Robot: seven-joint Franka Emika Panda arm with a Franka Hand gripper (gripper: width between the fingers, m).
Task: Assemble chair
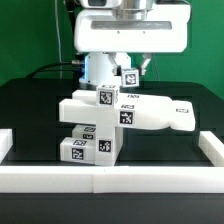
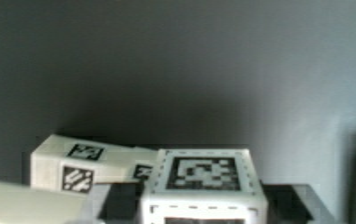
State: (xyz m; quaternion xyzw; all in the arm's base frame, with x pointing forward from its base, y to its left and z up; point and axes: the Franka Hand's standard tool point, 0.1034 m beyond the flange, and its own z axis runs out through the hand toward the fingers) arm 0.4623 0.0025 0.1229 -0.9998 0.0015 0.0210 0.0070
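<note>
The partly joined chair (image 1: 112, 122) stands mid-table as a stack of white tagged pieces, with a flat slab (image 1: 162, 113) reaching toward the exterior view's right. My gripper (image 1: 131, 70) hangs just behind and above that stack, shut on a small white block (image 1: 130, 78) with a tag sticker. In the wrist view the small white block (image 2: 201, 172) sits between the dark fingers (image 2: 129, 197) of the gripper (image 2: 201, 206), its tagged face showing. Beside it, other tagged chair pieces (image 2: 77, 162) lie lower down.
A long low white border rail (image 1: 110, 181) runs along the front of the black table, with side rails at the left (image 1: 5, 141) and right (image 1: 213, 146). The robot's white base (image 1: 99, 67) stands behind the parts.
</note>
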